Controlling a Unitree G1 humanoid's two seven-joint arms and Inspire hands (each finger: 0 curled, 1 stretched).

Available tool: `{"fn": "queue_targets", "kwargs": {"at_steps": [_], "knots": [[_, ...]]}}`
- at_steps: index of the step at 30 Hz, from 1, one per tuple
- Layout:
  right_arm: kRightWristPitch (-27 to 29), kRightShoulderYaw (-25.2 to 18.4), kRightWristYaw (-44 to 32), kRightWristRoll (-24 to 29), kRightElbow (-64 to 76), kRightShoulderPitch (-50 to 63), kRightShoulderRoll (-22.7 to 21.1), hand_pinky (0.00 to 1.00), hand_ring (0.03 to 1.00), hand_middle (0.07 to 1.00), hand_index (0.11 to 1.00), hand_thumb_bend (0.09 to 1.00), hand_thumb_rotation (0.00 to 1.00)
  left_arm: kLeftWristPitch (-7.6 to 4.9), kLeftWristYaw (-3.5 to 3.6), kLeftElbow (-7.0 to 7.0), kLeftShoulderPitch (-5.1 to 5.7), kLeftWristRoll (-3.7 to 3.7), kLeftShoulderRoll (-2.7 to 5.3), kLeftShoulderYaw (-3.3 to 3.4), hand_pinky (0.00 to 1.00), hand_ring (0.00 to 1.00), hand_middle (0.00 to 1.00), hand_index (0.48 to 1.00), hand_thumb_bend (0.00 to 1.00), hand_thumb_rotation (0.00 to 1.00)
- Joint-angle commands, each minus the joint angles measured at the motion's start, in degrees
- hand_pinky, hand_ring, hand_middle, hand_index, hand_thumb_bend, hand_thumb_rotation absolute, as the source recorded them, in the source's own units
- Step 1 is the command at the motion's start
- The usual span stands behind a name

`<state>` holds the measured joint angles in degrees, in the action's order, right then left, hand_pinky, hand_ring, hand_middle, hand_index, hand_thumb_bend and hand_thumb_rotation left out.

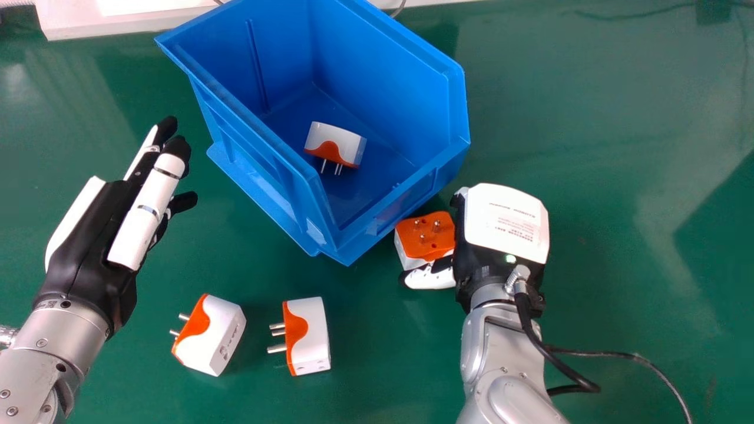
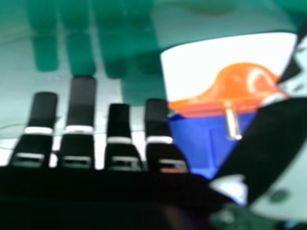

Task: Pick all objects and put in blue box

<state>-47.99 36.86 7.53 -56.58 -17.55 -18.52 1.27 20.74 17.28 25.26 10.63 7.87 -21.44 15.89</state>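
Plug on worktop, pins up, by the outer face of the box, just right of its near corner. Right hand alongside: fingers straight, slightly spread; thumb at the plug's near side, firm contact can't tell. No pinch made.

Main risk: closing from here could shove the plug into the box wall, or tip it, if the thumb presses first. A lift off-centre may slip; too low, pins or knuckles catch the rim.

Left hand left of box, fingers straight, nearly together.
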Motion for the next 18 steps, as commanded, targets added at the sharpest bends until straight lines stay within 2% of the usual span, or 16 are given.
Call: {"fn": "queue_targets", "kwargs": {"at_steps": [1,9,18], "knots": [[2.2,1.03,-1.97,1.86,-0.85,-0.11,1.32,0.72,0.788,0.845,0.769,0.709,0.4,-0.17,-0.4,1.46,-0.27,-0.23,-0.39,-0.13,0.92,0.98,1.0,1.0,0.43,1.0],[1.93,0.39,-0.86,2.23,-2.08,-0.79,2.53,0.72,0.788,0.845,0.769,0.708,0.4,-0.45,-0.3,1.34,-0.22,-0.2,-0.44,-0.16,0.92,0.98,1.0,1.0,0.43,1.0],[3.24,1.31,-0.85,1.98,-3.98,-1.78,2.37,0.71,0.785,0.841,0.745,0.697,0.38,0.21,-0.61,1.9,-0.33,-0.11,-0.24,-0.45,0.92,0.99,1.0,1.0,0.43,1.0]]}}
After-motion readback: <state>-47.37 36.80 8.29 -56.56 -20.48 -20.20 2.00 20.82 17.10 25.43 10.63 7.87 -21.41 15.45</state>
